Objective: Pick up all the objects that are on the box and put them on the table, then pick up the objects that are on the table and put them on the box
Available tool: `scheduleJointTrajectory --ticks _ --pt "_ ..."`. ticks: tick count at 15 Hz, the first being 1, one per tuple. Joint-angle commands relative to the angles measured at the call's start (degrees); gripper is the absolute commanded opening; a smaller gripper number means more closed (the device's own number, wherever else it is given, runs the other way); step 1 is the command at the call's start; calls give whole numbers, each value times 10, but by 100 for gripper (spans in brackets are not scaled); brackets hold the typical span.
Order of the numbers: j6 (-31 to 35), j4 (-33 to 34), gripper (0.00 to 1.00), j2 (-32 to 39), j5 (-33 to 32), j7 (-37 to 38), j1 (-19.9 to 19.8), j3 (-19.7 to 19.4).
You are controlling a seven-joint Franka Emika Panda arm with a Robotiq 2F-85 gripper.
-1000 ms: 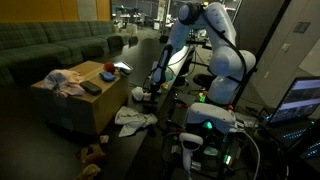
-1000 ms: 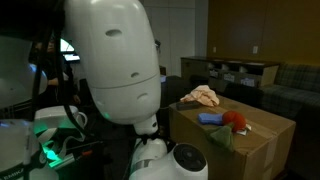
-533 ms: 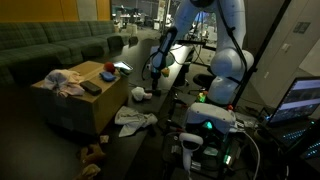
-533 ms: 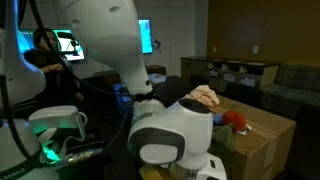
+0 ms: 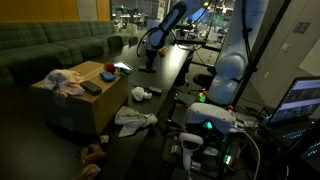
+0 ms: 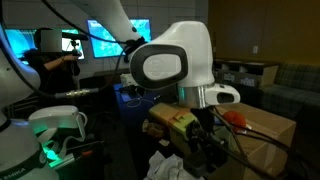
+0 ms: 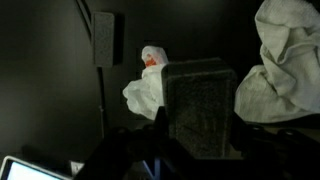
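Nearest the wrist camera, 1 grey block (image 7: 200, 105) fills the middle of the view. The gripper (image 5: 150, 58) appears clamped on it with its jaws part-way in, though the dark fingers below are hard to read. The step looks like carrying this block to its put-down spot. To do it well, keep the grip steady and travel level. Come down over a bare patch clear of the cloths, seat the broad face flat, and release only once it rests. The block's long axis runs up and down the wrist view. Its broad face is turned to the lens and a paler narrow edge sits at its far end. It shows no lean to either side.

Beyond it, 3 things lie on the black table (image 7: 40, 90). A small white bundle (image 7: 150, 78) with a red spot is just beside the block's left edge, a crumpled white-grey cloth (image 7: 285, 55) is at the right, and a flat dark piece (image 7: 105, 40) is farther off at the left.

Farther out, in an exterior view, the gripper hangs high over the table's far stretch, well apart from the cardboard box (image 5: 75, 112). The box top holds a pinkish-white cloth (image 5: 62, 80), a red ball (image 5: 107, 68) and a black piece (image 5: 90, 88), so the loading seems under way.
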Motion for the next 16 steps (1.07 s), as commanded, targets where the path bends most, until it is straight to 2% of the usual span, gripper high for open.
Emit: scheduleJointTrajectory --ticks 1,5,9,16 --pt "-24 32 33 -43 -34 68 60 -26" --pt "-21 91 33 -28 -77 139 103 -19" --pt "-26 148 33 3 -99 170 143 -9" --pt "-21 248 33 89 -84 168 198 6"
